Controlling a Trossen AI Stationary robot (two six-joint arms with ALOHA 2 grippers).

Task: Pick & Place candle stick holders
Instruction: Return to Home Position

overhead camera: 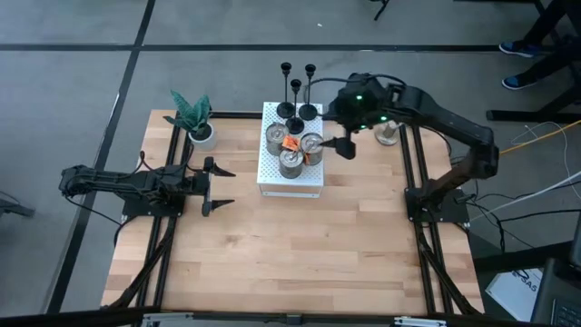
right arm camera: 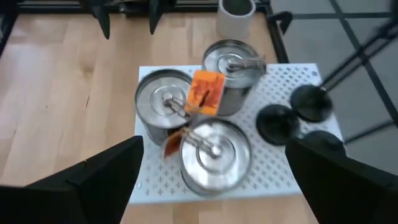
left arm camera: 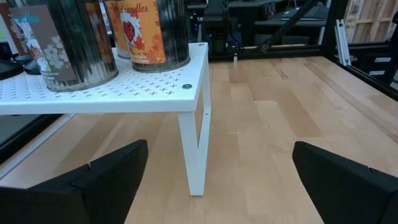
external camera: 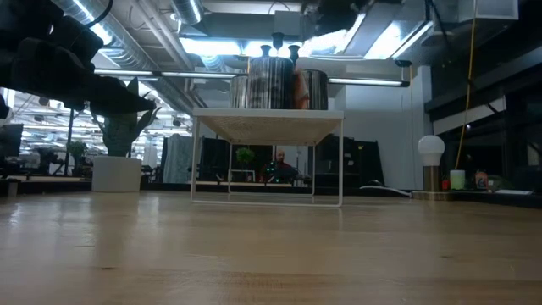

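On the surface's left: the left gripper lay low with its fingers spread wide, facing the white shelf but apart from it.
Back-left corner: a potted plant stood out of either arm's way.
Shelf top: three silver tins were clustered toward the front, with orange tags among them.
Shelf back edge: three candle stick holders stood upright behind the tins, their bases close together; whether the bases touched could not be told.
Above the shelf's right side: the right gripper hung with fingers spread, holding nothing.
Right of the shelf: a white bulb sat beneath the right arm.
Going home well: the right arm probably needed to rise first and then draw back rightward, clear of the tall stems and the bulb; the left arm looked near rest.
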